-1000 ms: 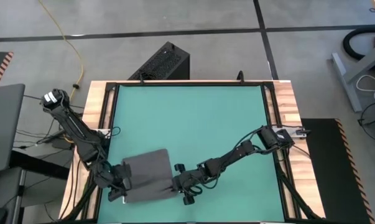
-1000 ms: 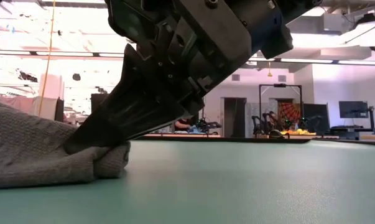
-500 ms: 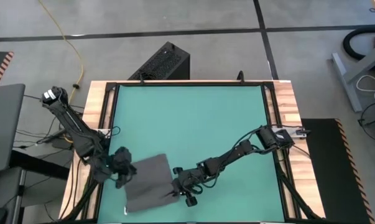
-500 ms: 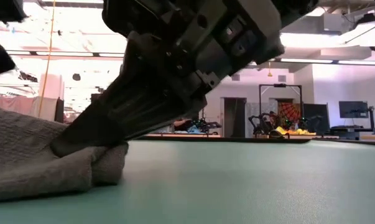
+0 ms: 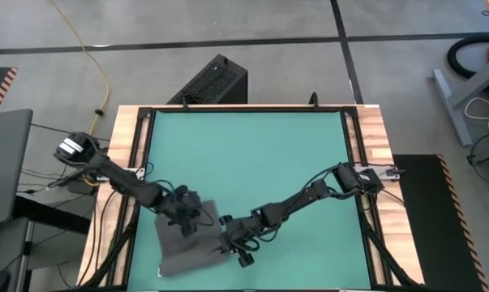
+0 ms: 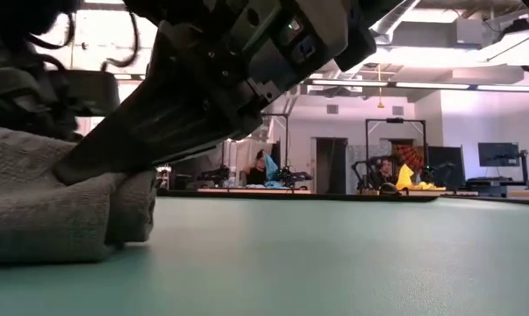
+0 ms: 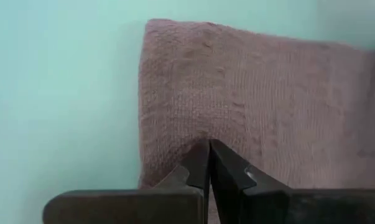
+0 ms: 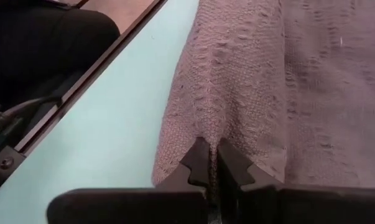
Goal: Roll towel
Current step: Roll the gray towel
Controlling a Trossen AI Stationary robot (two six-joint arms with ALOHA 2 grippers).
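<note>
A: High view: towel (image 5: 187, 243) sits folded at the table's (image 5: 252, 154) near-left corner, dark grey, bunched rather than rolled tight.

B: Grippers?

A: Left gripper (image 5: 186, 221) is on the towel's far edge, jaws closed. In the left wrist view the tips meet over smooth cloth with no pucker between them, so it doesn't look pinched on the towel. Right gripper (image 5: 230, 241) is at the towel's right edge, closed on a fold; the low view shows the cloth humped under its fingers.

B: Risks?

A: The right pinch looks shallow, I'd say. If that arm pulls before the other grips, a thin fold could slip out and the roll would loosen. Uneven pull would also skew it into a cone. It's close to the table's front edge too, so dragging toward the robot could push cloth over the rim.
</note>
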